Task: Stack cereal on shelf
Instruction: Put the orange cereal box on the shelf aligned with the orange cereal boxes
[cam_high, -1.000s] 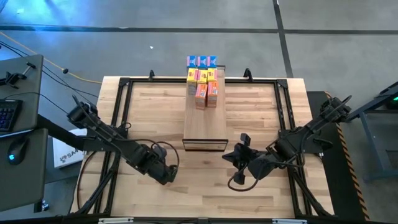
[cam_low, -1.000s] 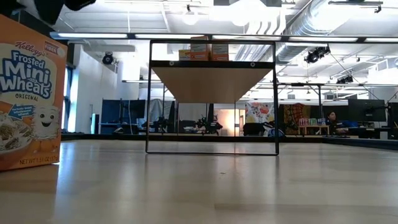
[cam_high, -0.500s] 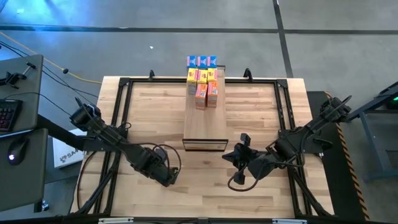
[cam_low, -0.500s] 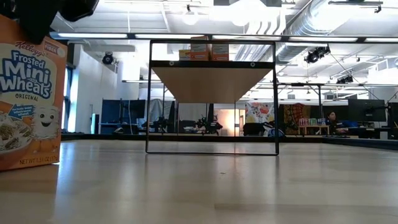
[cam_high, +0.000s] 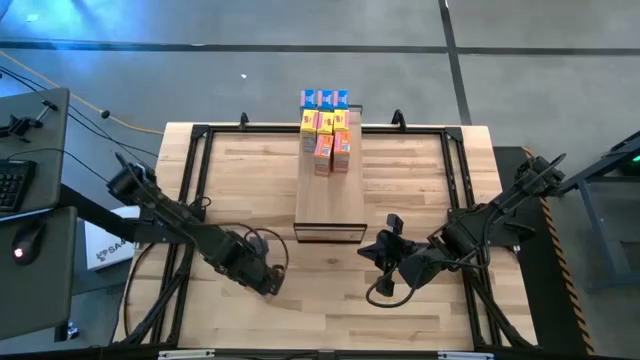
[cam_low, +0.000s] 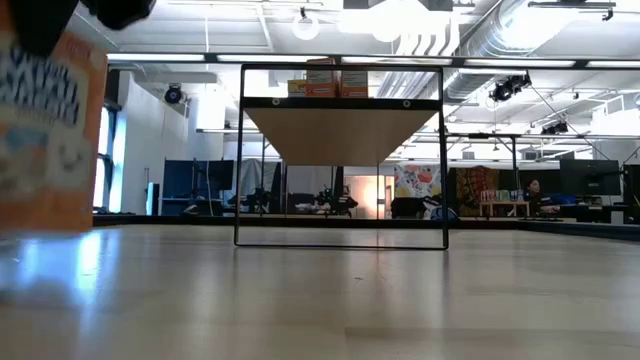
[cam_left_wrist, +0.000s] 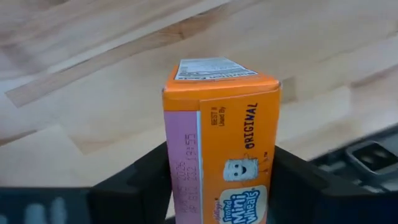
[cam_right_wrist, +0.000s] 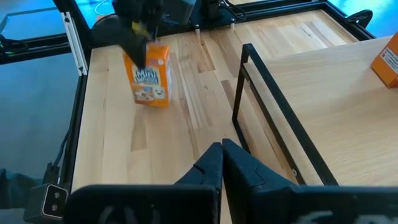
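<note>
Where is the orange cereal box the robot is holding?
The orange cereal box is clamped in the left gripper, low over the table's near-left part, in front of the shelf.

High view: straight down over my whole table (cam_high: 420, 170), both my arms in frame. Low view: at tabletop height, level, facing the shelf (cam_low: 341, 110) end-on with the room beyond. My left wrist view: very close on an orange box (cam_left_wrist: 221, 149). My right wrist view: looks across the table (cam_right_wrist: 186, 118); shares that box (cam_right_wrist: 149, 74) and the shelf (cam_right_wrist: 311, 106).
</note>
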